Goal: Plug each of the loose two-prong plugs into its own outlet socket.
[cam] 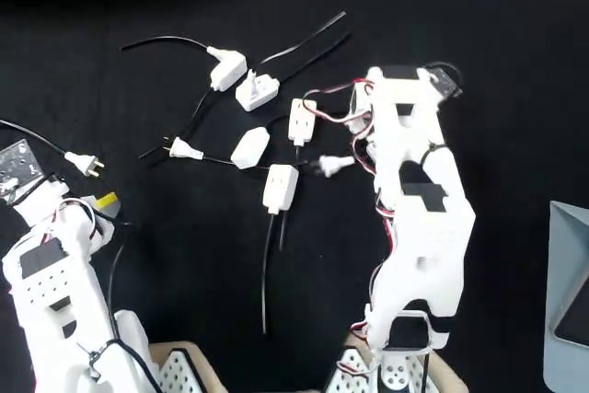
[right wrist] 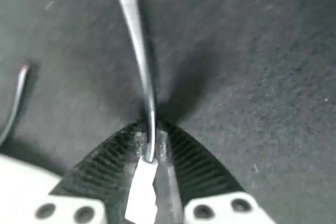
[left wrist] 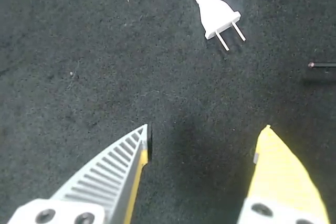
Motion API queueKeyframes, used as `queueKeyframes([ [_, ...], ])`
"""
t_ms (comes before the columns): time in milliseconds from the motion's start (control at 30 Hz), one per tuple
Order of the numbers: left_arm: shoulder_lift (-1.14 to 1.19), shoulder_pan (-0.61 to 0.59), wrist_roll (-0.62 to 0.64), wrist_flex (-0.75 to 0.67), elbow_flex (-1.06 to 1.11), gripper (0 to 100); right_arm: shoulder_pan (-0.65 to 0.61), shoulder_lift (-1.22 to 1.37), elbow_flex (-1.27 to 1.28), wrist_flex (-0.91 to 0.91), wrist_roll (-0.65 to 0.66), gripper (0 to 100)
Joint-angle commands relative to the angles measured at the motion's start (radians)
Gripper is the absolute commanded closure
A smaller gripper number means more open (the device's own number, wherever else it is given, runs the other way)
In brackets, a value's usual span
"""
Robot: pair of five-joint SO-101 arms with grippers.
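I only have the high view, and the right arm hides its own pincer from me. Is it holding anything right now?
Observer: Yes. The right wrist view shows the right pincer shut on a cable, with a white piece clamped between its fingers.
Operator: And the left arm's pincer?
Observer: The left pincer is open with nothing between its fingers. The white plug lies on the cloth ahead of it, apart from both fingers.
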Motion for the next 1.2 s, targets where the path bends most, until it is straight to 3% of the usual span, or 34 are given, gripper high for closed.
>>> queueKeyframes([
  [0,-0.020,-0.008,0.002,-0.020,-0.013,68,-0.029,-0.013,-0.143,0.152,0.117,98.7],
  [200,-0.020,-0.010,0.002,-0.020,-0.013,68,-0.034,-0.013,-0.302,0.341,0.419,98.7],
  [500,-0.020,-0.010,0.002,-0.020,-0.013,68,-0.011,-0.007,-0.311,0.287,0.895,98.6],
  [733,-0.020,-0.007,0.002,-0.020,-0.013,68,-0.029,-0.031,-0.325,0.370,0.937,84.8],
  [1167,-0.020,-0.005,0.002,-0.021,-0.013,68,-0.028,-0.174,0.019,0.342,0.988,88.9],
])
